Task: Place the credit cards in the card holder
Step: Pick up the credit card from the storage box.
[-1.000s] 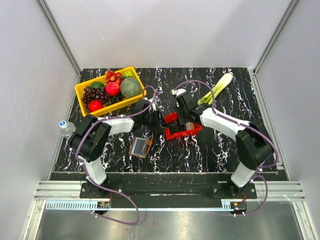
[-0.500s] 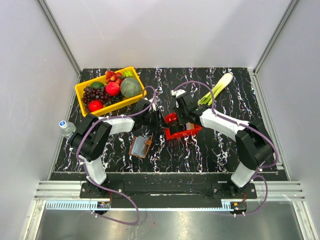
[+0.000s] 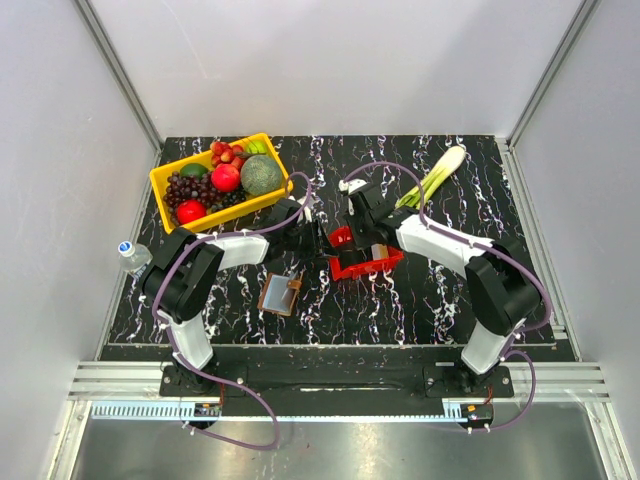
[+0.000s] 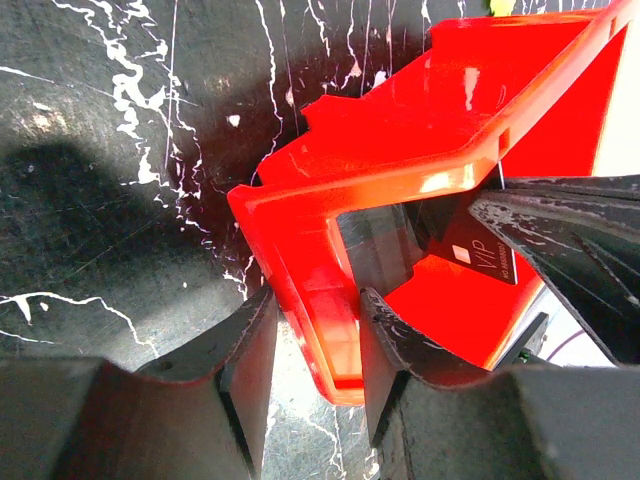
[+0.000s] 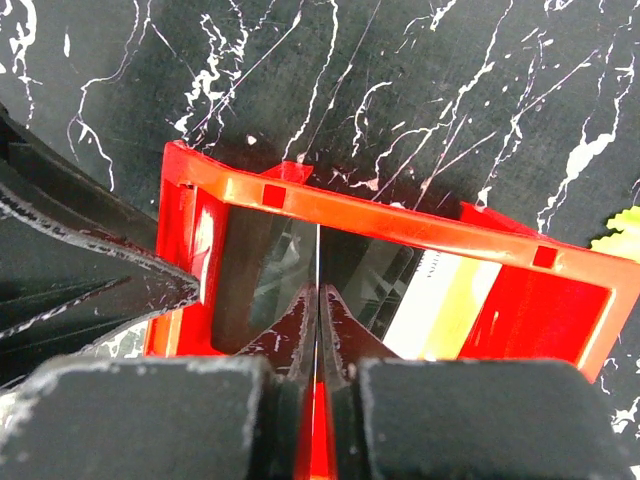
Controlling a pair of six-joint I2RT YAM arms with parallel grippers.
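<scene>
Black, white-veined table [image 3: 450,300] is enclosed by pale grey walls. At its far left corner a yellow crate [image 3: 160,185] heaped with fruit is set. Near the middle a red bin [image 3: 365,268] is reached by both arms. A leek [image 3: 432,178] is laid beyond the bin to the right, and a water bottle [image 3: 130,255] is seen at the left edge. The card holder [image 3: 280,294] is laid open on the table, near the bin's left front but apart from it, beside the left arm. The left tool [image 4: 315,330] is narrowed onto the bin, whose wall is clamped between the two fingers. The right tool [image 5: 317,300] is almost closed above the bin, and a thin card [image 5: 317,255] is pinched edge-on between its fingers. More credit cards [image 5: 432,300] are seen inside the bin, whitish and yellow ones among them, and the pinched one is a black card [image 4: 470,250] marked VIP.
</scene>
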